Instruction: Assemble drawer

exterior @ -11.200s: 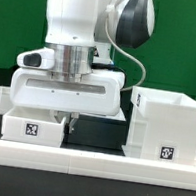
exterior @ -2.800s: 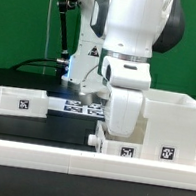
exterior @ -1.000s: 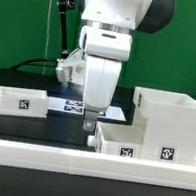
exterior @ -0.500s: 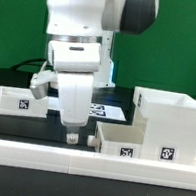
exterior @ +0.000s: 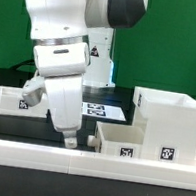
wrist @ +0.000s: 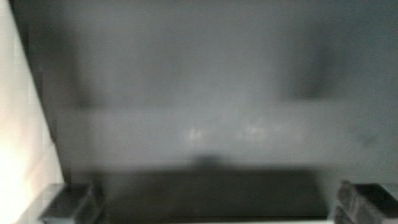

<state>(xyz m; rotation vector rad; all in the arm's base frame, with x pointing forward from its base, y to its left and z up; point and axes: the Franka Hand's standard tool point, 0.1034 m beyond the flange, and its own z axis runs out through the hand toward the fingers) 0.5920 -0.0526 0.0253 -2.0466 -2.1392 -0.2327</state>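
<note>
Black table (exterior: 26, 126), green backdrop (exterior: 179, 47). Partly inside the housing (exterior: 166, 124) sits a tray (exterior: 115, 139); past it hangs the gripper (exterior: 70, 139), fingers spread, empty (wrist view blurred), arm (exterior: 64, 41) half-hiding another tray (exterior: 10, 98).

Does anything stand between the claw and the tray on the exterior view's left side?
Nothing visible does. The claw hangs over bare black table, with the left tray beside it, partly hidden behind the arm. The other tray lies on the claw's opposite side.

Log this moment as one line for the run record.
fingers: open, empty, low over table | one tray: partly inside housing | other tray: exterior view's left, partly behind arm
</note>
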